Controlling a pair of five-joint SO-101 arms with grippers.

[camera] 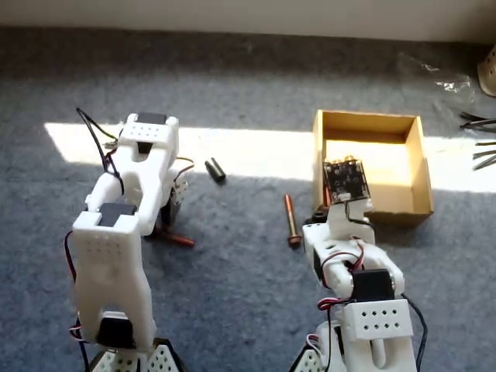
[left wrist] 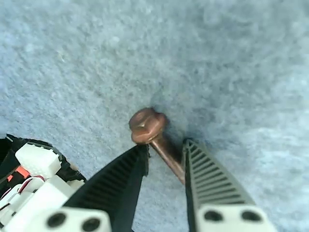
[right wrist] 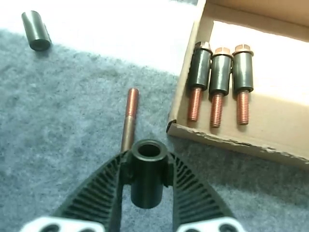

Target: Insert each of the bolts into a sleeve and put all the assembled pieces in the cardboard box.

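Observation:
My left gripper [left wrist: 165,150] is part open around the shaft of a copper bolt [left wrist: 147,125], whose hex head sticks out past the fingertips, low over the carpet. The same bolt [camera: 180,240] pokes out beside the left arm in the high view. My right gripper [right wrist: 147,159] is shut on a black sleeve [right wrist: 146,176] held upright, with its bore facing the camera. Beyond it a second bolt [right wrist: 129,118] lies on the carpet, the same bolt [camera: 291,221] in the high view. The cardboard box [right wrist: 217,137] holds three assembled pieces [right wrist: 220,72] side by side. A loose sleeve [camera: 215,169] lies between the arms.
Grey carpet covers the floor, with a sunlit band across the box [camera: 422,167] and the loose sleeve [right wrist: 36,30]. Dark tools or ties [camera: 482,139] and clear plastic lie at the far right. Open carpet stretches between the two arms.

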